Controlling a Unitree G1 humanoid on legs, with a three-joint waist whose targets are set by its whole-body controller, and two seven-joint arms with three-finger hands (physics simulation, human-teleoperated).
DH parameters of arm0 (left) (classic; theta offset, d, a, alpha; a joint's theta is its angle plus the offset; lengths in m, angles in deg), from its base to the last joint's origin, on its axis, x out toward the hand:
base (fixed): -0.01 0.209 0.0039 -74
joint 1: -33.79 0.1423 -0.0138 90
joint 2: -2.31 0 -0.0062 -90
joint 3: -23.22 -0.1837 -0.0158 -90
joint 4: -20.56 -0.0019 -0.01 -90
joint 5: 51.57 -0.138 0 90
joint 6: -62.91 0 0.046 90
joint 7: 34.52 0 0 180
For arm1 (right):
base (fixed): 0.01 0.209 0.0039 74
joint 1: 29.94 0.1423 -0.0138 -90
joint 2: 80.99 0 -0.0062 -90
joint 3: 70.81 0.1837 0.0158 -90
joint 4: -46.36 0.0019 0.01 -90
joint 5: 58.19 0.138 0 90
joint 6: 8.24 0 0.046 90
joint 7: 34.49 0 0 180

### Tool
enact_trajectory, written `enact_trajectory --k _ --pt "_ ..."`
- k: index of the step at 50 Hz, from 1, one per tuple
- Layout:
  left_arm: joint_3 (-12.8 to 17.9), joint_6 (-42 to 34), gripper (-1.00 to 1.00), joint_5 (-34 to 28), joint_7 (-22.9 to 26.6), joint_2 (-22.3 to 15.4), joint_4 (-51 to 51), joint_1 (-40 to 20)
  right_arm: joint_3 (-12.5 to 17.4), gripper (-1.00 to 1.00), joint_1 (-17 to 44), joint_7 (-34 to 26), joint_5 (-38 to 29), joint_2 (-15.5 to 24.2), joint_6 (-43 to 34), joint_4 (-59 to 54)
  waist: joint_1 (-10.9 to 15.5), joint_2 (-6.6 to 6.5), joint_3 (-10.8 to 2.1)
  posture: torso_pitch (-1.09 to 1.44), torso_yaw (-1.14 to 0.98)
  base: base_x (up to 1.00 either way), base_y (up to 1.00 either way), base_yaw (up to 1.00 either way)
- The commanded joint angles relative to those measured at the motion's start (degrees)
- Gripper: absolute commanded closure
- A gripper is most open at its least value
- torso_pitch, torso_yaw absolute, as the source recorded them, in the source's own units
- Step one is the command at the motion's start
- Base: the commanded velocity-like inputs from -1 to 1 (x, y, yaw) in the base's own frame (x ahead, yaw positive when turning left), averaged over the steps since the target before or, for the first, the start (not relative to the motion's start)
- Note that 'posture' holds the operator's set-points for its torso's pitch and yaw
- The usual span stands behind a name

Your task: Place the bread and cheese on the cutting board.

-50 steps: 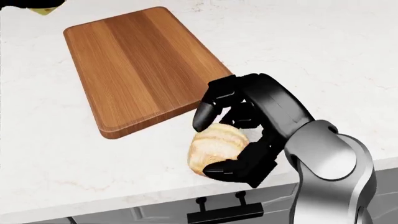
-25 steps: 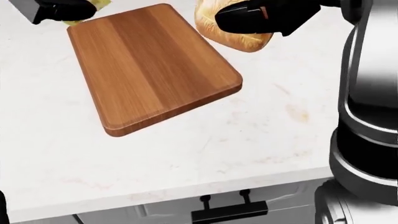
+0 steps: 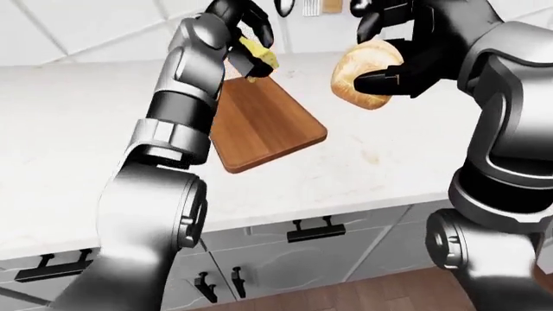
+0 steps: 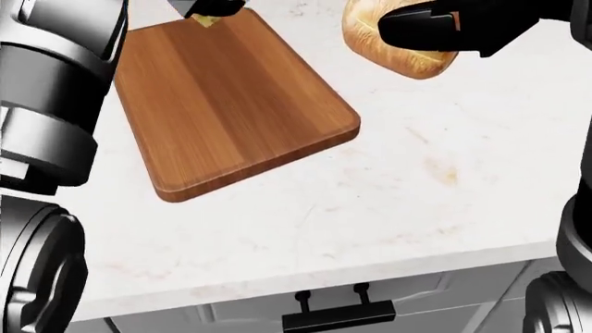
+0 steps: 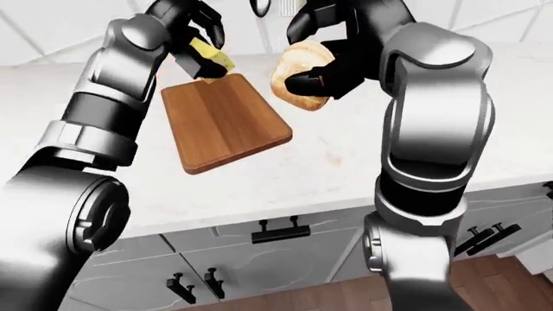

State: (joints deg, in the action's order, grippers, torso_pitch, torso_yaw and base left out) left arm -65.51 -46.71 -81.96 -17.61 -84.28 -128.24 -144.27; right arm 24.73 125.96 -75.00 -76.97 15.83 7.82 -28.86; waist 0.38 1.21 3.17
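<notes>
Left arm swung in over cutting board [image 4: 231, 104] | left hand [image 3: 242, 26] grips cheese [image 3: 257, 57] | right hand [image 3: 415, 48] grips bread [image 3: 363, 72]

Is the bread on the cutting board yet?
No. The bread is held in the right hand, above the counter beside the cutting board.

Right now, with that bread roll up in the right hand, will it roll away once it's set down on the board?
Possibly: the bread looks rounded, so it could rock or roll. The cutting board appears flat with no raised lip visible.
</notes>
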Motion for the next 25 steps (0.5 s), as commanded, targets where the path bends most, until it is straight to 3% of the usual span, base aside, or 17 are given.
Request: enact_trajectory --k 1,6,12,25 --pt "0.45 2.29 0.98 -0.05 -1.28 -1.2 0.71 -3.92 1.29 0.93 0.99 1.08 0.6 0.81 1.81 1.13 0.08 0.19 -1.8 0.0 0.0 0.0 0.0 0.0" --pt "-0.48 3.83 0.98 -1.27 -1.85 -1.23 -2.55 -3.37 1.08 0.93 0.61 2.74 2.13 0.33 1.49 1.66 -0.02 0.26 -1.78 0.0 0.0 0.0 0.0 0.0" --pt "-0.88 3.79 0.99 -3.88 -6.91 -0.99 -8.83 -2.26 1.14 0.93 -1.15 4.36 3.81 -0.21 2.09 2.6 -0.05 0.17 -1.97 0.0 0.0 0.0 0.0 0.0" --pt "-0.9 4.62 0.99 -5.89 -7.37 0.43 -9.92 -0.53 1.42 0.93 -2.92 5.84 6.69 0.95 1.92 3.71 -0.15 0.6 -2.22 0.0 0.0 0.0 0.0 0.0"
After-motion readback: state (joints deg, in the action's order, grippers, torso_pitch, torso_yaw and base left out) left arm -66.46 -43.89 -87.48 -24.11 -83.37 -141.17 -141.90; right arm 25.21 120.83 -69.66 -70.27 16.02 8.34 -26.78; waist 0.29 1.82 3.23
